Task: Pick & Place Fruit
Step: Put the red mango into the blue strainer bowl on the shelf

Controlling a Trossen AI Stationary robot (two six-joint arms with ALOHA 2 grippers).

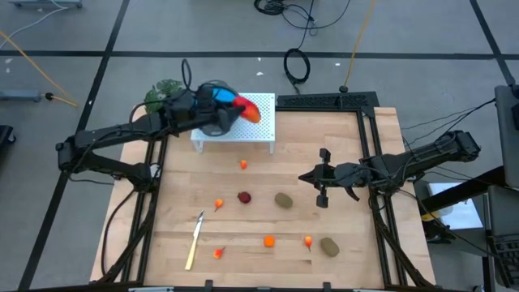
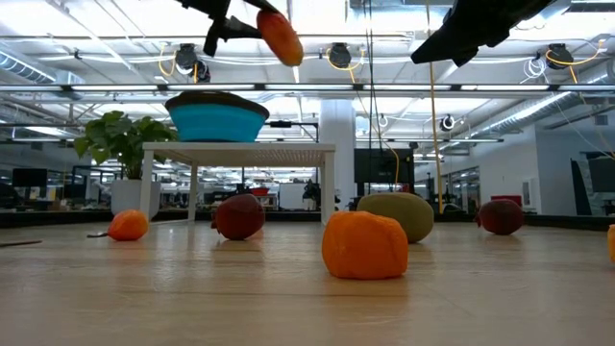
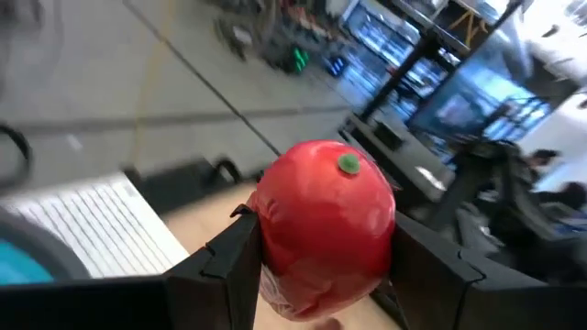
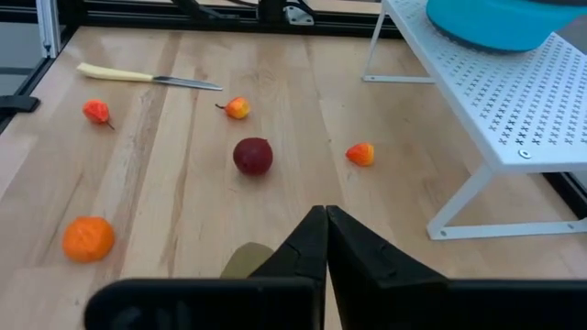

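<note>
Red-orange fruit [image 1: 250,109] in left tool [image 1: 243,113], above white rack [image 1: 259,130], wooden table [image 1: 340,162]

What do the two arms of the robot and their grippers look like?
Both arms are dark, almost black, built of slim jointed segments with black cables along them. The left gripper has two flat, angular black fingers. The right gripper has two black fingers that taper to narrow tips. No markings are visible.

The left hand [image 3: 321,275] grips a large red fruit [image 3: 323,220] between its 2 dark fingers [image 3: 220,266], one pressed to each side. A small green dot sits on the fruit's top. Beside it lies a white slotted rack [image 3: 101,229], with a blue bowl's edge [image 3: 18,266] over it. Blurred floor and room stretch beyond.
</note>
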